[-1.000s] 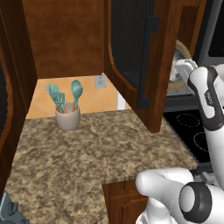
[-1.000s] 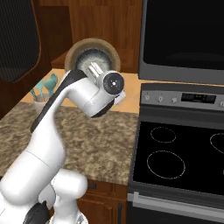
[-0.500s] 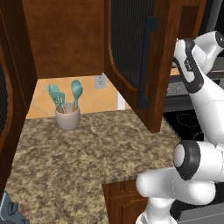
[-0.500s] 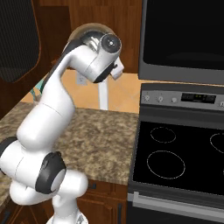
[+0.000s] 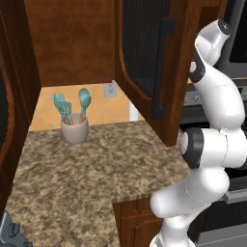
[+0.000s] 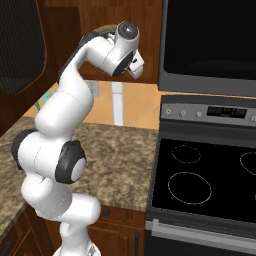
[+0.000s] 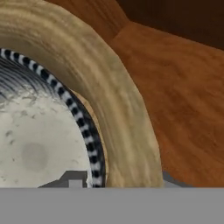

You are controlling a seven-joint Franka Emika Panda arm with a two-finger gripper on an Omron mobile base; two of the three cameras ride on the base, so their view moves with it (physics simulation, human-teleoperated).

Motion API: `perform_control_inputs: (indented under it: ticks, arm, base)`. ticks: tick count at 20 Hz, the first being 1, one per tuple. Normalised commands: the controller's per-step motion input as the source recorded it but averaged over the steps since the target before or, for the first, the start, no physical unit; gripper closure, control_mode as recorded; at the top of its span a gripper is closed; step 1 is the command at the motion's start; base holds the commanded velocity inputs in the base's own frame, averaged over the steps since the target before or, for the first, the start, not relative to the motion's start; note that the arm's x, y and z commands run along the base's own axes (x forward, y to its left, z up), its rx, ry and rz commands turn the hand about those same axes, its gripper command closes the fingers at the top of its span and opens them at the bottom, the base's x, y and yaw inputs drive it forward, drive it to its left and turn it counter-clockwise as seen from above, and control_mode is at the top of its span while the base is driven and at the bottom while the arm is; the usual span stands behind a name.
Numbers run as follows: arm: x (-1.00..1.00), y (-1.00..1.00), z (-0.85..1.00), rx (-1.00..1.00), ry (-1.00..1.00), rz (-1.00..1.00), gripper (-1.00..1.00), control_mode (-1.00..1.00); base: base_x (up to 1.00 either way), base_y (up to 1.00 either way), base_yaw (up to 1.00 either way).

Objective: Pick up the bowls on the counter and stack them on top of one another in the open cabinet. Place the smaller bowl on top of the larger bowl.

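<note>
Smaller bowl (image 7: 39, 144) nested inside larger bowl (image 7: 109, 87) held in gripper, in the air at open cabinet (image 7: 183, 96); fingers gripping larger bowl's rim.

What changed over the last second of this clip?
The arm rose a bit higher, with the elbow lifting. The hand view now shows the grey bowl nested inside the tan bowl held in the gripper. The utensil cup and cabinet door stayed put.

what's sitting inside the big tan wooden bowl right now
The smaller grey bowl, its pale speckled inside facing the hand camera, sits within the larger tan bowl's thick rim. The tan bowl's floor beneath it is covered.
</note>
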Motion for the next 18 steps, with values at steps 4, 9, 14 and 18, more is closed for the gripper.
perform_control_inputs:
  ticks: [4,9,14,18]
  arm:
    - [1.0,0.14,-0.08,-0.03,0.03,-0.06,1.0,-1.0]
    - [0.86,0.13,-0.12,-0.04,0.01,-0.05,-1.0,-1.0]
    - [0.06,0.0,-0.01,-0.01,-0.03,-0.03,-1.0,-1.0]
    - [-0.09,0.0,0.0,0.0,-0.13,-0.04,-1.0,-1.0]
  base:
    - [0.0,0.0,0.0]
    - [0.0,0.0,0.0]
    - [0.0,0.0,0.0]
    - [0.0,0.0,0.0]
